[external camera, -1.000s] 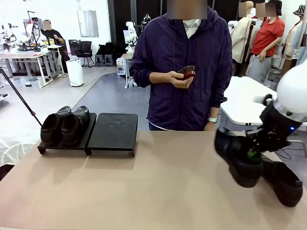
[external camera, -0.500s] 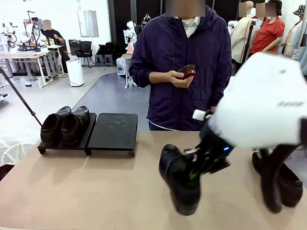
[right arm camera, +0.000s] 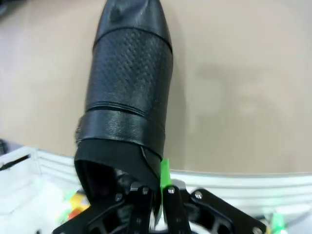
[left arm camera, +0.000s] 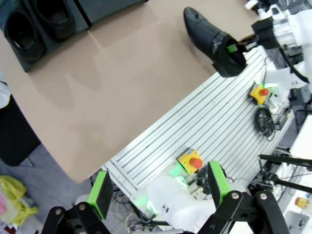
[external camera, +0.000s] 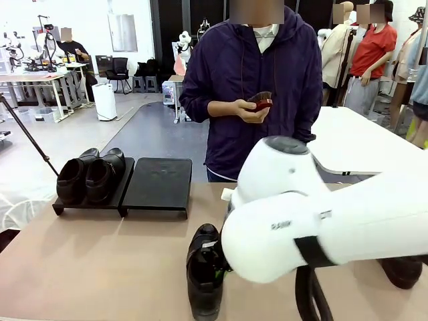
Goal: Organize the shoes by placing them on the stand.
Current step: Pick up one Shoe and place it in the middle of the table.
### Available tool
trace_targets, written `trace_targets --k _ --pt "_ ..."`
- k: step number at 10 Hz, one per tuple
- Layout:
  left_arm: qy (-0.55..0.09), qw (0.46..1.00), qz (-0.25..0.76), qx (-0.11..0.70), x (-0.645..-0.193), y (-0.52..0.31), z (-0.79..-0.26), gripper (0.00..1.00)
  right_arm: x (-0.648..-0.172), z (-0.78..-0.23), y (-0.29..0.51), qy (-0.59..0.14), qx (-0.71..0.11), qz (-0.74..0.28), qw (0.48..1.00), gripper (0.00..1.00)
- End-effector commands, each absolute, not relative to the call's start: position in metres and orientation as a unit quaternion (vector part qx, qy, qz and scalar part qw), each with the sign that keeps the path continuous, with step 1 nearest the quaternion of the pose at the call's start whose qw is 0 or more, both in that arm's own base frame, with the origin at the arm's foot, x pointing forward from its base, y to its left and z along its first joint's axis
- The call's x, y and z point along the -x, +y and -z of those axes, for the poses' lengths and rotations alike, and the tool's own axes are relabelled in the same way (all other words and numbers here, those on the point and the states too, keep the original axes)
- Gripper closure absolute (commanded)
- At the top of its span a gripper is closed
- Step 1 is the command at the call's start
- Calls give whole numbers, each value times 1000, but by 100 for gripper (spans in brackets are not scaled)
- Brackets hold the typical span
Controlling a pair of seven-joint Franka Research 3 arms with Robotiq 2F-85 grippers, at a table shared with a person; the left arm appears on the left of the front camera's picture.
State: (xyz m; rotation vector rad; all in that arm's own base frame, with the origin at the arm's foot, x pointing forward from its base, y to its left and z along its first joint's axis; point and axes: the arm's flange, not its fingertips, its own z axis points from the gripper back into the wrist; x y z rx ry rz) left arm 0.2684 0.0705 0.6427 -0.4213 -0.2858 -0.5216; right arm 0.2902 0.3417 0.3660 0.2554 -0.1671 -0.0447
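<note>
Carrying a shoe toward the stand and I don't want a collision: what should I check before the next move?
1. Right end effector shut on the heel rim of the carried shoe: ok.
2. Stand, right section free: ok.
3. Two placed shoes sit inside its left section: ok.
4. Person's hands back from the path: ok.
5. Left end effector open, holding nothing: ok.
6. Last shoe, pose behind the right arm: cannot tell.

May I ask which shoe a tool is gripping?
The front shoe, pinched at its collar by the right tool; two others sit on the stand.
</note>
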Motion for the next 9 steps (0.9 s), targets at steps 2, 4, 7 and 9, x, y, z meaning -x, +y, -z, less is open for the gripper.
trace_targets --k 2,4,7,9 --pt "-136 935 257 204 -266 72 -643 0 -330 -342 364 -124 -150 25 981 100" --pt "-136 935 257 204 -266 72 -643 0 -337 -343 358 -116 -172 36 977 100" --pt "-136 935 257 204 -266 72 -643 0 -324 -338 350 -103 -149 21 983 100" --pt "-136 935 257 204 -266 72 -643 0 -328 -332 348 -98 -152 24 983 100"
